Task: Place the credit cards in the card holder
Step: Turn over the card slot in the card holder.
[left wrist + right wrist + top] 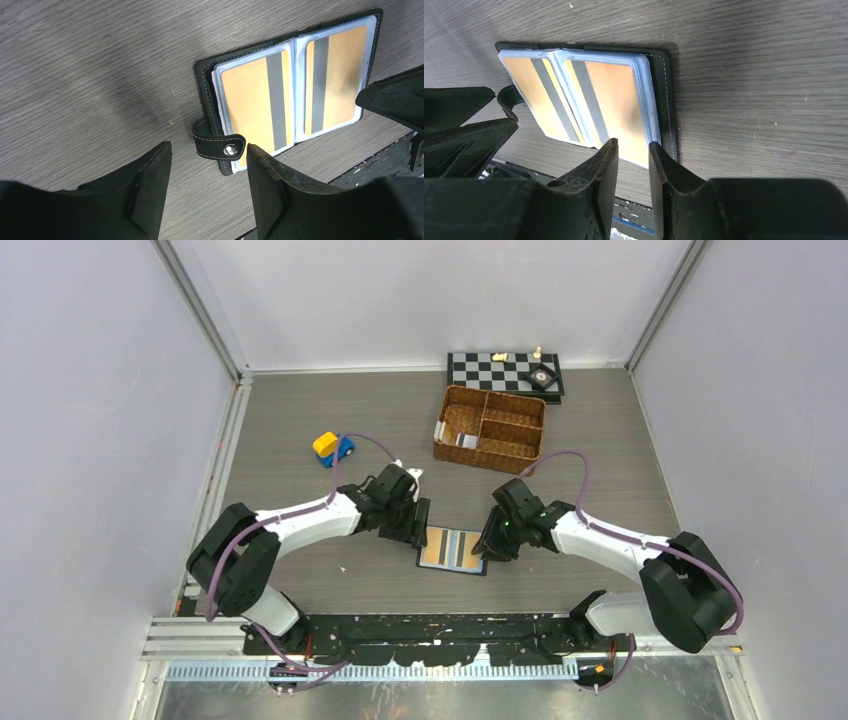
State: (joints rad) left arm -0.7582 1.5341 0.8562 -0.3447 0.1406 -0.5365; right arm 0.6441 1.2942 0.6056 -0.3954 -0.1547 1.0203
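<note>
The left gripper (209, 150) has its fingers wide apart and empty, with the snap tab (218, 143) just past the tips. The right gripper (633, 145) shows a narrower gap with nothing in it, at the opposite edge of the wallet (452, 549). The wallet lies open and flat between them, long axis left to right, with two orange cards (250, 95) in its sleeves. Pale cards (455, 438) sit in the left compartment of the basket (485, 456), well beyond the wallet. The left arm looks slightly nearer to them.

Open card holder (667, 100), orange cards (616, 100), R pincer (633, 146) parted
</note>
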